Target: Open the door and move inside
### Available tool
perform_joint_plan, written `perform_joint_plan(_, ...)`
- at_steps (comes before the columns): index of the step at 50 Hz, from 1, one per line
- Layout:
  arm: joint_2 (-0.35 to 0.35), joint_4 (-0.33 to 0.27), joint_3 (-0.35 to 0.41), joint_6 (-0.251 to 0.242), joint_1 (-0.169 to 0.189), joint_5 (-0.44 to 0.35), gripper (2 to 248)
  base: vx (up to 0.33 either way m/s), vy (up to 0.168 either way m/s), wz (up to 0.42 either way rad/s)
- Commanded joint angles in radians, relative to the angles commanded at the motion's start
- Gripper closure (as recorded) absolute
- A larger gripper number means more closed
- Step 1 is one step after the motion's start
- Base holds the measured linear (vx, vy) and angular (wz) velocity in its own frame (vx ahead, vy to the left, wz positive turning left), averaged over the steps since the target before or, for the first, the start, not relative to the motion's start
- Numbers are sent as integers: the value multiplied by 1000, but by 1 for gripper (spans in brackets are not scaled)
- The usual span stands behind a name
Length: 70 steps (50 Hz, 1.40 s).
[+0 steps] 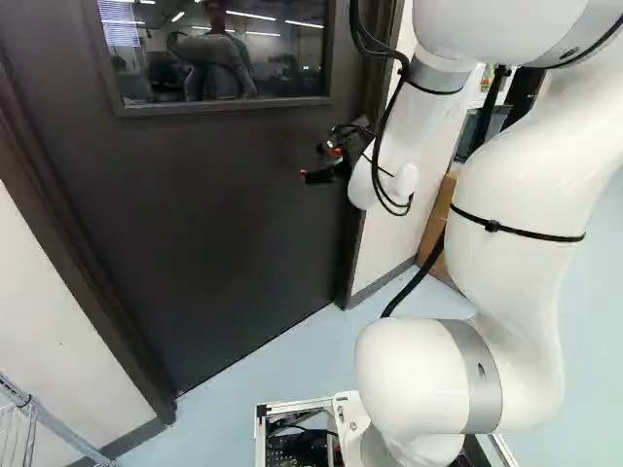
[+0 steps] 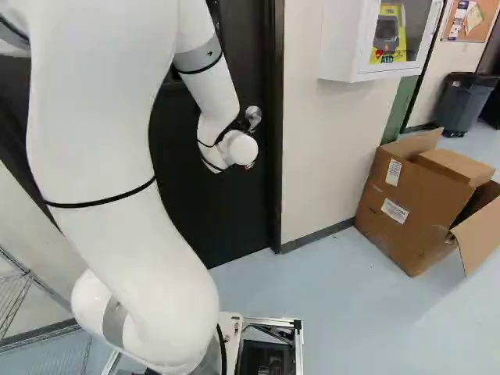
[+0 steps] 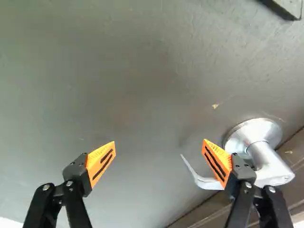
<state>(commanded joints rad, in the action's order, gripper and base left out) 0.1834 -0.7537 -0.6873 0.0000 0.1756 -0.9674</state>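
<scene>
White arm (image 2: 109,125) bent toward door (image 1: 214,204) | fingers (image 1: 321,177) spread | lever (image 3: 270,168) nearby

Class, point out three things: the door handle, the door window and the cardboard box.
Door handle (image 3: 267,159): wrist view, on its thick neck.
Door window (image 1: 219,53): left base view, middle of the pane.
Cardboard box (image 2: 416,223): right base view, on its labelled side.

On the cream wall (image 2: 324,156) in the right base view, a white cabinet with a clear front (image 2: 336,51) is mounted, and inside it a yellow case (image 2: 386,57) can be seen. Below, on the light blue floor (image 2: 367,316), a brown cardboard box with open flaps (image 2: 387,223) is placed, while farther back a dark grey plastic bin (image 2: 461,103) is seen. At the lower left of the left base view, a silver wire rack (image 1: 60,429) is partly shown.
</scene>
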Motion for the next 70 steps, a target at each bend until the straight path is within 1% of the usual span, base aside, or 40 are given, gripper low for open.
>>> perform_joint_plan(10, -1, 0, 28, 0, 3, 0, 3, 0, 0, 0)
perform_joint_plan(35, -42, 0, 143, 0, 15, 0, 3, 0, 0, 0)
perform_joint_plan(51, -13, 0, 150, 0, 16, 0, 3, 0, 0, 0)
perform_joint_plan(70, -13, 0, 150, 0, 16, 0, 3, 0, 0, 0)
